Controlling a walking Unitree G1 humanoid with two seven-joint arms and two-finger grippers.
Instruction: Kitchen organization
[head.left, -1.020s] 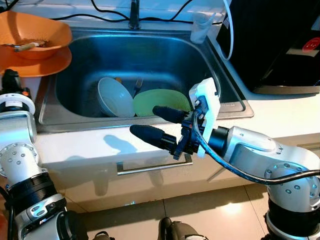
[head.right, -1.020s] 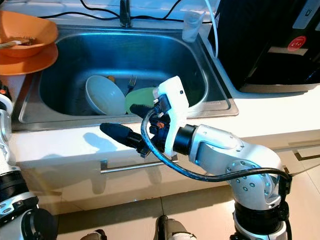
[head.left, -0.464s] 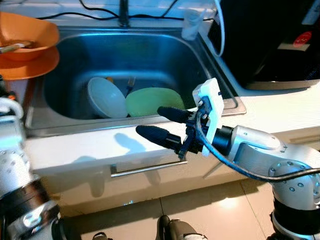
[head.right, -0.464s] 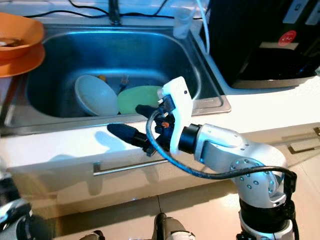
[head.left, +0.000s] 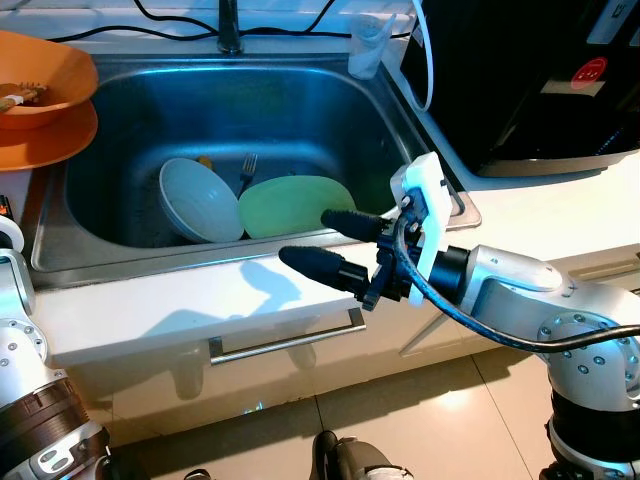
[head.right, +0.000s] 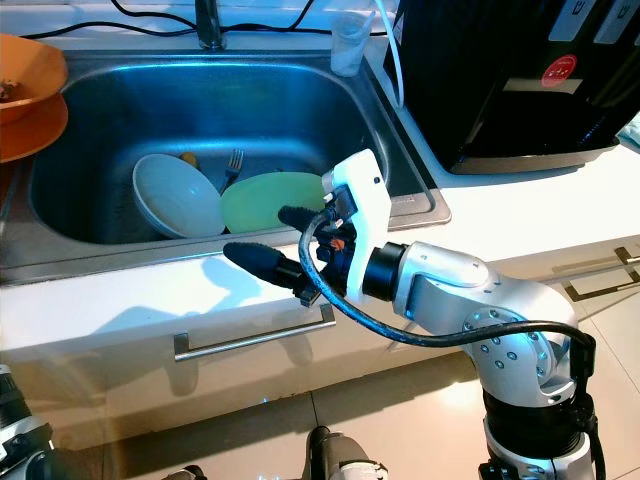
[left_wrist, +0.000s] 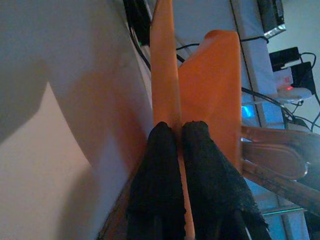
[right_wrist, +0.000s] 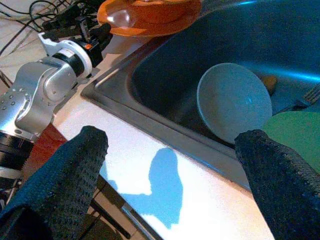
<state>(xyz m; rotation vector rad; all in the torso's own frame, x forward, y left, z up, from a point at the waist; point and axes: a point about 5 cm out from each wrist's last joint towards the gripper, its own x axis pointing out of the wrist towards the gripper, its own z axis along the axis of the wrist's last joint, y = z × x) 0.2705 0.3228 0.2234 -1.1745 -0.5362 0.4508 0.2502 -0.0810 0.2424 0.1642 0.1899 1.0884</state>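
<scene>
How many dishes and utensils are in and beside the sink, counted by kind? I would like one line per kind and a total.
Bowls: 2, a pale blue bowl in the sink and an orange bowl on the counter
Plates: 2, a green plate in the sink and an orange plate under the orange bowl
Forks: 1, a fork in the sink
Utensils in the orange bowl: at least 1
Total: at least 6

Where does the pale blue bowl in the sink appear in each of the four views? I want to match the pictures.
Left eye view: the pale blue bowl lies in the sink, near left part, beside the green plate.
Right eye view: same place, the bowl.
Right wrist view: the bowl, right of middle.
Left wrist view: instead, the left gripper closed on the orange plate.
Shared landmark: the orange plate, left of the sink.
</scene>
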